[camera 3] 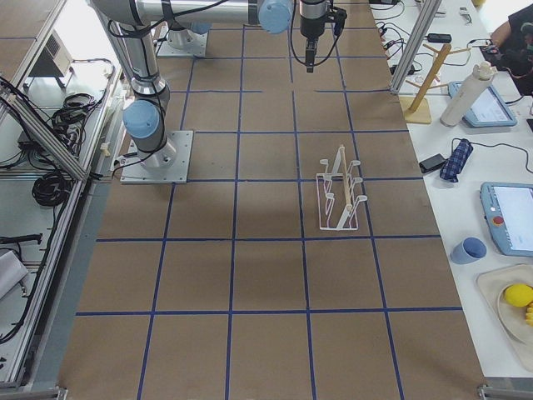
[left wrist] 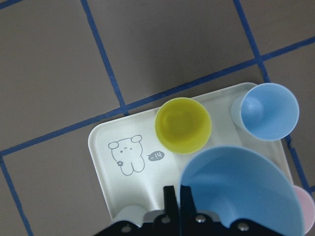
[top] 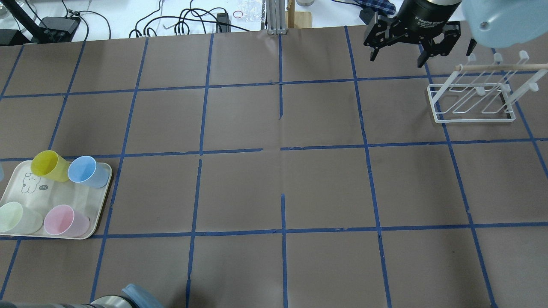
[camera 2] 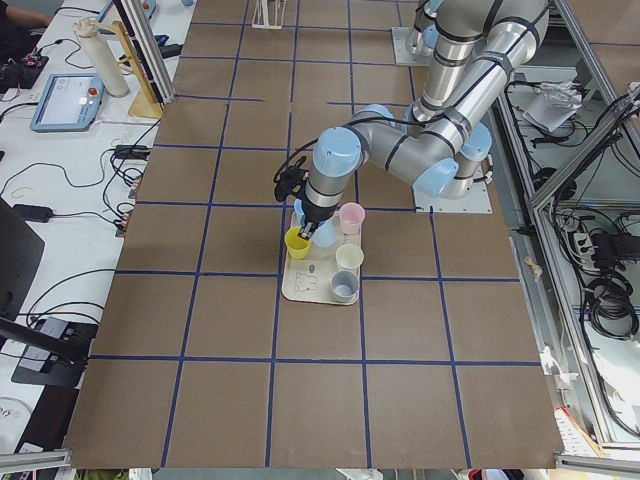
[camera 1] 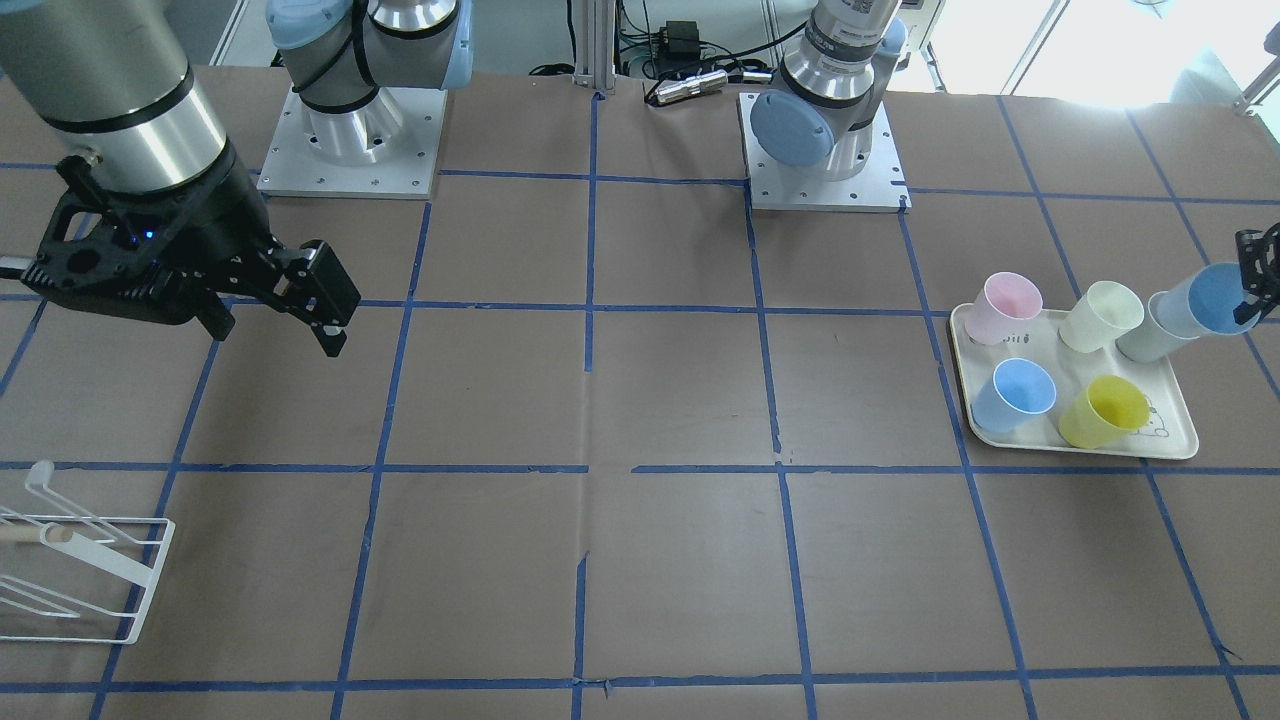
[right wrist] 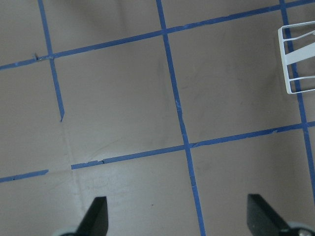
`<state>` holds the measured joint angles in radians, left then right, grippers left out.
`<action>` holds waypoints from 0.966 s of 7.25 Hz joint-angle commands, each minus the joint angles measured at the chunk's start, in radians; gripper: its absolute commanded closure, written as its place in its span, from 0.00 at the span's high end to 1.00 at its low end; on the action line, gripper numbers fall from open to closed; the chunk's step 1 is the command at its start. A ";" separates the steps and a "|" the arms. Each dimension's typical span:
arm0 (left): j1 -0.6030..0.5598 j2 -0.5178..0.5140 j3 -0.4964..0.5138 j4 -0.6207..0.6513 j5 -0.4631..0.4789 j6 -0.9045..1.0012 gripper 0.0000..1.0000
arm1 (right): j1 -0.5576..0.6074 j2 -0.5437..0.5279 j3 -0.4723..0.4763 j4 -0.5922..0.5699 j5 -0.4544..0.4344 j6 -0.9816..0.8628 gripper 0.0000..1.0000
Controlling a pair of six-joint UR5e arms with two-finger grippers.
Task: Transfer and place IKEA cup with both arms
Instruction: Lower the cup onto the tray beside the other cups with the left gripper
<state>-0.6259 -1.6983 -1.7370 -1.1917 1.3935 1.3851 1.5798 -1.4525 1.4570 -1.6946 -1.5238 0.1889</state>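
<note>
The IKEA cup (camera 1: 1215,297), pale sky-blue, is tilted in my left gripper (camera 1: 1250,290) at the view's right edge, just past the grey cup (camera 1: 1150,335). In the left wrist view my left gripper (left wrist: 176,191) pinches the cup's (left wrist: 241,187) rim above the tray (left wrist: 106,142). The cup is raised off the tray. My right gripper (camera 1: 280,330) is open and empty above the table, far from the cups. It also shows in the overhead view (top: 397,57) and in its wrist view (right wrist: 179,219).
The cream tray (camera 1: 1170,440) holds a second light-blue cup (camera 1: 1015,393), a yellow cup (camera 1: 1103,410), a pink cup (camera 1: 1005,308) and a pale green cup (camera 1: 1100,315). A white wire rack (top: 471,100) stands near my right gripper.
</note>
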 commanded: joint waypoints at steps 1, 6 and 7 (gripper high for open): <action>0.102 -0.088 0.008 0.027 -0.164 0.127 0.00 | 0.034 -0.005 0.003 0.033 -0.024 0.001 1.00; 0.163 -0.286 0.045 0.040 -0.352 0.222 0.00 | 0.034 -0.012 0.003 0.035 -0.010 -0.011 1.00; 0.167 -0.315 0.062 0.040 -0.355 0.242 0.00 | 0.034 -0.014 -0.009 0.021 -0.007 -0.009 1.00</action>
<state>-0.4702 -1.9723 -1.6971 -1.1537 1.0478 1.6047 1.6132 -1.4648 1.4567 -1.6622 -1.5374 0.1800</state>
